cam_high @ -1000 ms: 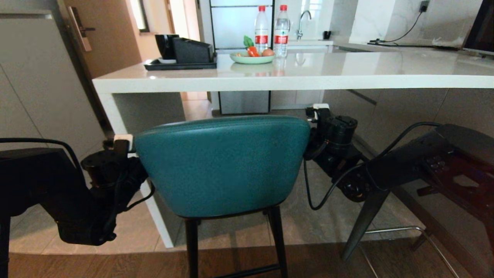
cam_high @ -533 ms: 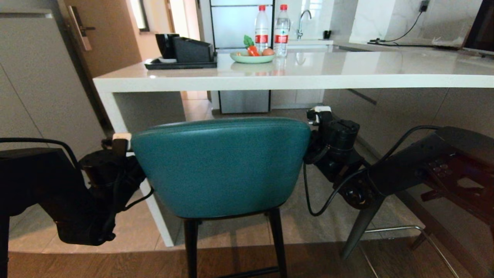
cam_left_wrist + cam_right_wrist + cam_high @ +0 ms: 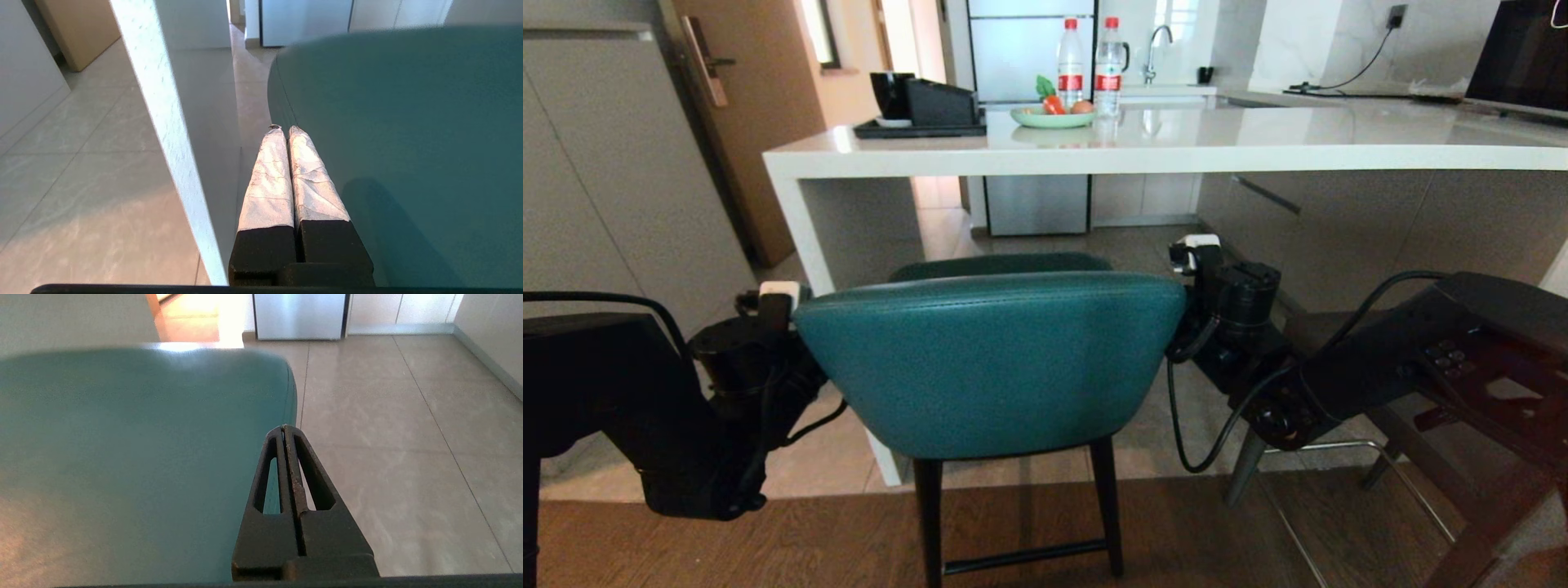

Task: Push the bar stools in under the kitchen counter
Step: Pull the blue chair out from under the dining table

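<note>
Flanking the teal stool point(image 3: 992, 359) in the middle of the frame, the left gripper point(image 3: 778, 296) rests against the left edge of its curved back and the right gripper point(image 3: 1194, 247) against the right edge. Both pairs of fingers are pressed together, holding nothing. The stool stands before the white counter point(image 3: 1176, 151) across the upper frame, its seat short of the edge. A second stool point(image 3: 1347, 425) shows partly behind the right arm at lower right.
</note>
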Available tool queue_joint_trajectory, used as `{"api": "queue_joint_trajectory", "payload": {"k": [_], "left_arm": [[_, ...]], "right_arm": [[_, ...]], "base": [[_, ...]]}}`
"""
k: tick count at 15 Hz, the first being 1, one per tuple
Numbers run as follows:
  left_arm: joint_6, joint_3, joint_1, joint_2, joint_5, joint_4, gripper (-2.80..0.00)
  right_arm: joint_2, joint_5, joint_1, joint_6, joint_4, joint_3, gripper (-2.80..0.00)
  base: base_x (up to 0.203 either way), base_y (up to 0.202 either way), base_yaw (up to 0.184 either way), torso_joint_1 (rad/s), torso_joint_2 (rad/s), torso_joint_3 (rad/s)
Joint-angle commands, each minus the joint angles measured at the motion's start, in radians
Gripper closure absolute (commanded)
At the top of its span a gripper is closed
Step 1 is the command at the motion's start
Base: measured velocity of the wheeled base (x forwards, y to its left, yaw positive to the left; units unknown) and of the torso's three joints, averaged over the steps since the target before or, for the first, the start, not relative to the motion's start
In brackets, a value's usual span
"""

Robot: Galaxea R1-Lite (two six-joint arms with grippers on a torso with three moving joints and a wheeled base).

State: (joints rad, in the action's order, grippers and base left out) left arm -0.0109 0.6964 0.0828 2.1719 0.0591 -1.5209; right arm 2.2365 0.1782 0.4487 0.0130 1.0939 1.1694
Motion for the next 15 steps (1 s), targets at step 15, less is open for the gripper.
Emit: {"api": "queue_joint_trajectory", "payload": {"k": [15], "left_arm": [[-0.001, 0.096, 0.007, 0.000, 0.001, 0.074, 0.00]], "right_arm": [[0.040, 0.012, -0.085, 0.002, -0.046, 0.089, 0.00]], "base": [[-0.009, 0.000, 0.000, 0.000, 0.00, 0.000]]}}
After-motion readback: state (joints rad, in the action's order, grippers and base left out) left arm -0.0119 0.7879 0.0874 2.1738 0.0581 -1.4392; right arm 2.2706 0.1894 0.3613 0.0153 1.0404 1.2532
